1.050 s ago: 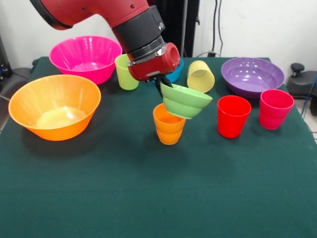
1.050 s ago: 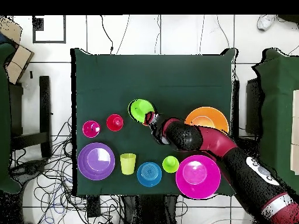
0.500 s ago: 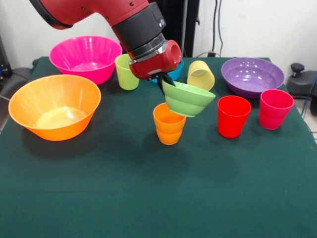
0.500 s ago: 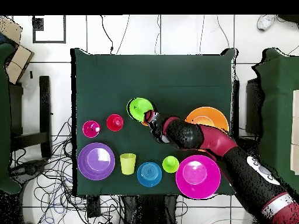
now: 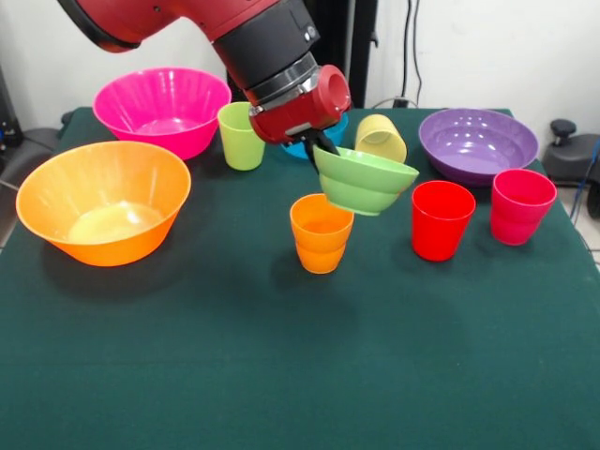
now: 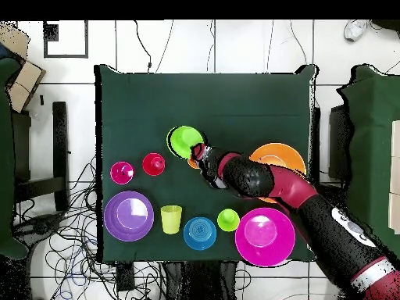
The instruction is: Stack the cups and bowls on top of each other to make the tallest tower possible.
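Tabletop (image 5: 300,375) is a dark green cloth, matte and slightly soft-looking, so anything dropped on it may roll, not skid. Largest of the ware are the orange bowl (image 5: 103,200) and the pink bowl (image 5: 162,108), both deep, glossy and faintly fluted; the purple bowl (image 5: 477,142) is wide and shallow. The arm (image 5: 234,37), red shell with a black wrist, ends in the claw (image 5: 323,148), closed on the rim of the green bowl (image 5: 364,180), a small smooth stepped bowl held in the air, tilted, just above and to one side of the orange cup (image 5: 321,232). The blue bowl (image 5: 302,148) is partly hidden behind the wrist in the front view. The orange cup is ribbed, upright and open-mouthed; the red cup (image 5: 441,219) and pink-red cup (image 5: 520,205) stand near each other, the lime cup (image 5: 241,136) by the pink bowl, the translucent yellow cup (image 5: 380,142) tipped on its side. The risk, as I judge it: the bowl is off-centre and canted, so lowered as it is, its base could catch the cup's lip and topple the light cup, or the slick plastic could slide off once released. A one-sided rim grip may also let it swing.
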